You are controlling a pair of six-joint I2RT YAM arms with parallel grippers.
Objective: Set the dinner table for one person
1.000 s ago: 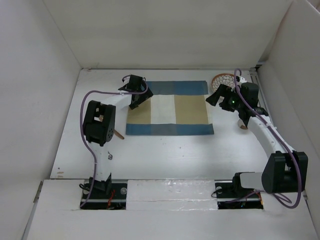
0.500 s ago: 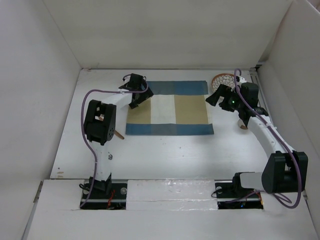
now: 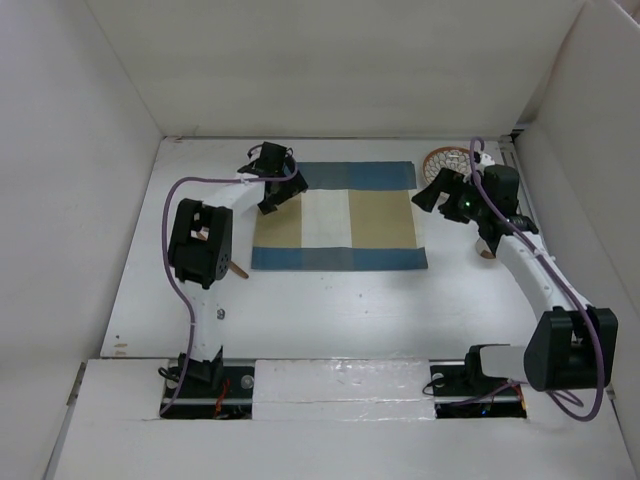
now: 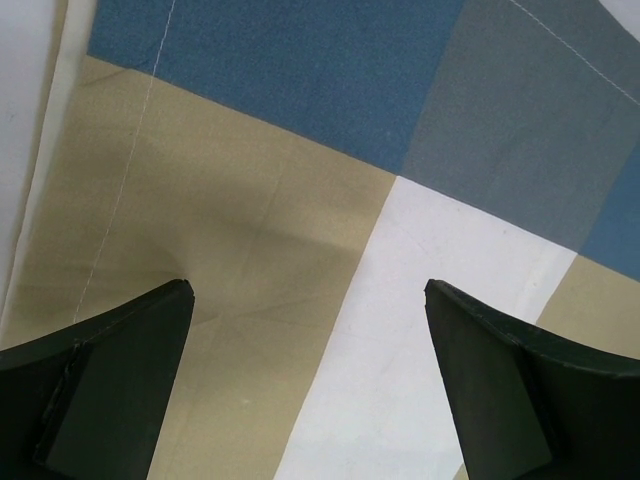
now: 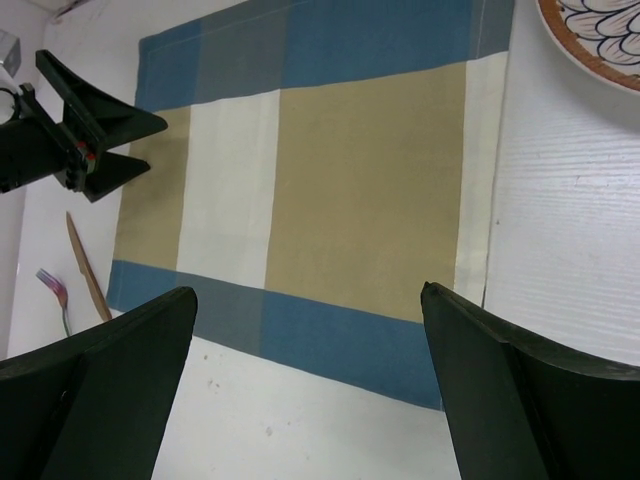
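Observation:
The white dinner table [image 3: 340, 310] carries a blue-and-beige checked placemat [image 3: 340, 215] at its middle. My left gripper [image 3: 282, 192] is open and empty, low over the mat's far left part; its wrist view shows the mat [image 4: 300, 130] between the open fingers [image 4: 110, 370]. My right gripper [image 3: 434, 192] is open and empty, raised over the mat's right edge [image 5: 330, 170]. A patterned plate [image 3: 445, 158] with a brown rim lies at the far right, partly behind the right arm. It also shows in the right wrist view [image 5: 600, 35].
A wooden knife [image 5: 85, 265] and a pink-tined fork [image 5: 58, 295] lie on the table left of the mat. The knife shows by the left arm [image 3: 238, 268]. A small brown thing [image 3: 487, 253] lies by the right arm. White walls enclose the table.
My left gripper has shifted slightly farther back and to the right over the mat's far left corner. The right arm and the placemat have not moved.

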